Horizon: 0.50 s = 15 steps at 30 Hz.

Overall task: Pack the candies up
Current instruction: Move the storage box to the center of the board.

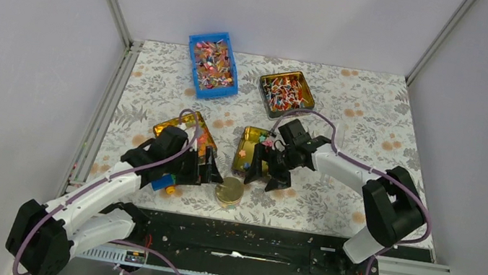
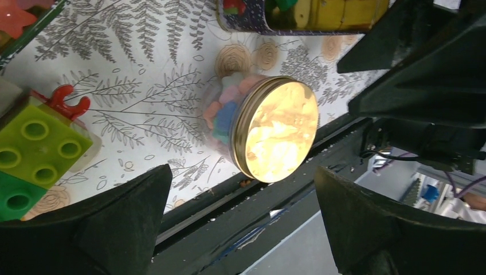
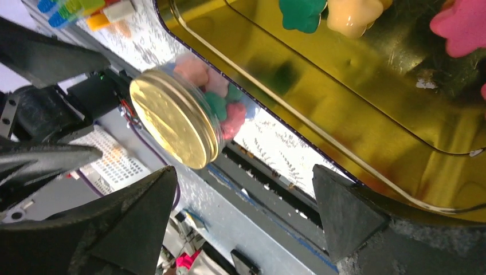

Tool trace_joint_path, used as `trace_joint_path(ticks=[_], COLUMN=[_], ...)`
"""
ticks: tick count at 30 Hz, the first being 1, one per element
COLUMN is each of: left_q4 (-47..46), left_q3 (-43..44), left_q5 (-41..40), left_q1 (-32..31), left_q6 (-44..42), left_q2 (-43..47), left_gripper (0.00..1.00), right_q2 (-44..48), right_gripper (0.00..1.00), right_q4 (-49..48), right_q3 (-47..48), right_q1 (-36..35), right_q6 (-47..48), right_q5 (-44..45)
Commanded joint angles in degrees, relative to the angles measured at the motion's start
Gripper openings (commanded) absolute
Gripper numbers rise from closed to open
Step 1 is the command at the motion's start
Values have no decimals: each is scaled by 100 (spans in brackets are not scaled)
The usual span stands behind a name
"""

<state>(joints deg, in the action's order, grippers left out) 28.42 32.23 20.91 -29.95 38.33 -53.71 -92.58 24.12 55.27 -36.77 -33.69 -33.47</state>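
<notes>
Jar: clear, gold lid on, at the middle of the tabletop's near edge.
Candies: pink, green and blue, inside the jar; a few lie in the gold tin beside it.
Left gripper: wide apart, empty, left of the jar.
Right gripper: wide apart, empty, above the tin.

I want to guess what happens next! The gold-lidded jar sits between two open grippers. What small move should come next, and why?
Probably the left gripper should ease forward around the jar to steady it. The jar sits lidded, lined up between its open fingers, and loose candies lie in the gold tray, so packing looks unfinished.
</notes>
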Motion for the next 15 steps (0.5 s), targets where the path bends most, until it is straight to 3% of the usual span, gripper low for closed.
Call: trace_joint_path(ticks=[1,10,15], left_q4=[-652,-883,-1140], left_q3=[-108,-386,-621], left_q5=[570,872,1048], left_q1=[140,256,288], left_q6=[289,427,553], left_q2=[43,142,-24], left_gripper=[99,99,94], right_q2=[-199,-778,-492], right_gripper=[96,98,96], right_q4=[-525,-707,-943], right_q3=[294,1170,820], right_q1=[-40,141,152], right_q6=[17,-18,-198], right_q5=[754,386,-355])
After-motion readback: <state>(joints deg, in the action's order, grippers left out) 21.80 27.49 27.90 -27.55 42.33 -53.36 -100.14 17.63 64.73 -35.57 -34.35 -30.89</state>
